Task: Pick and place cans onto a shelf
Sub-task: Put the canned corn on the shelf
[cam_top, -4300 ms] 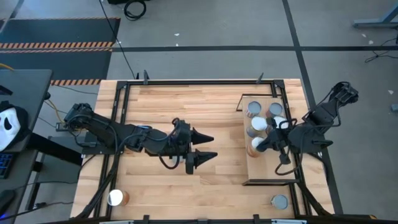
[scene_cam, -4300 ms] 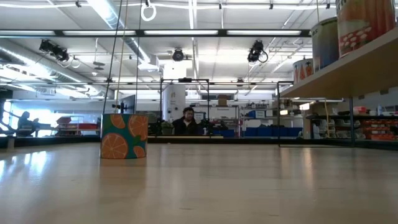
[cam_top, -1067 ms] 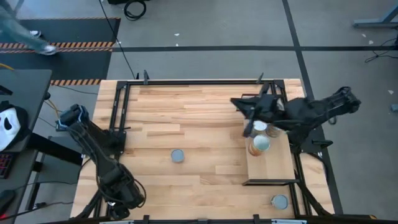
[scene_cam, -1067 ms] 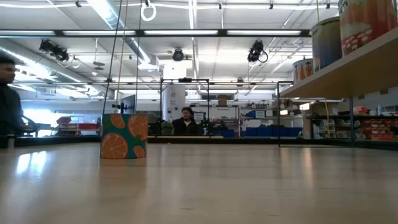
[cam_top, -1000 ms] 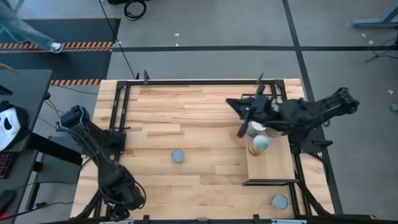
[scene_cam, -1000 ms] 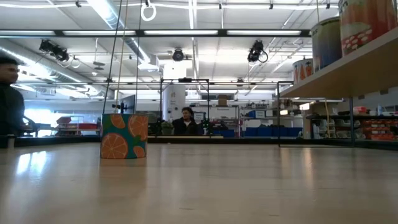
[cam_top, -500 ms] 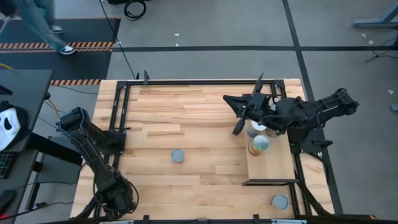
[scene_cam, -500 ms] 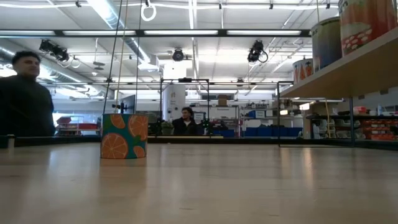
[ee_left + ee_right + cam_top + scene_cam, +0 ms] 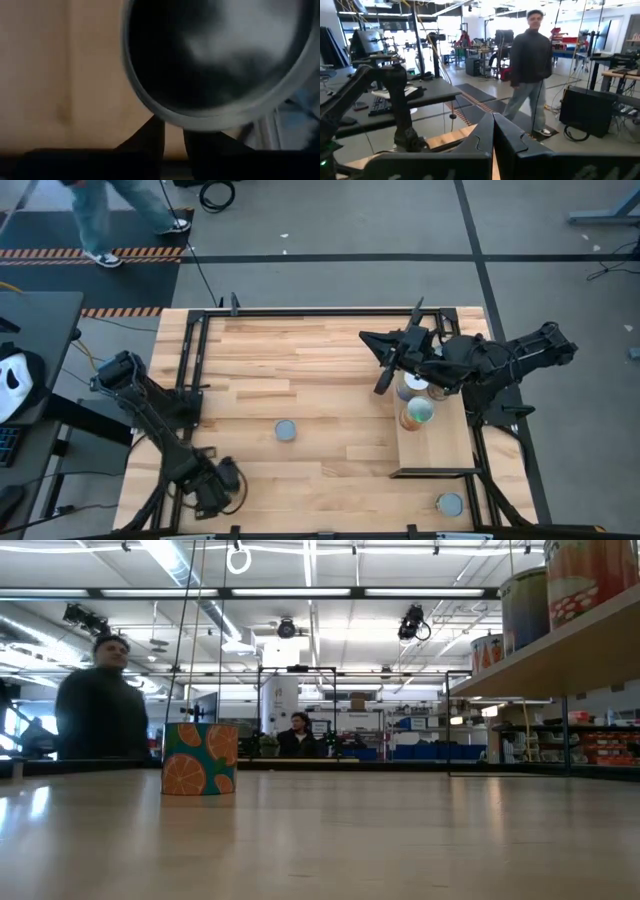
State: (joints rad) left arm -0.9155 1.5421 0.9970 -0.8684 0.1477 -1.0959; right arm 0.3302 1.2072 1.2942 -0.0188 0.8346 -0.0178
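High view: left end effector [image 9: 222, 486] low at table's [image 9: 330, 350] near-left corner.

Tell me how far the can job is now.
Done: several cans stand on the shelf. In hand: the left gripper is close over a can at a table corner. Left: that can plus two more, mid-table and beside the shelf. The right gripper waits shut, empty.

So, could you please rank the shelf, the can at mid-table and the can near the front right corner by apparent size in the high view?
1. The shelf, clearly largest.
2. The mid-table can and the front-right can: their tops look about alike, so I would not rank them.
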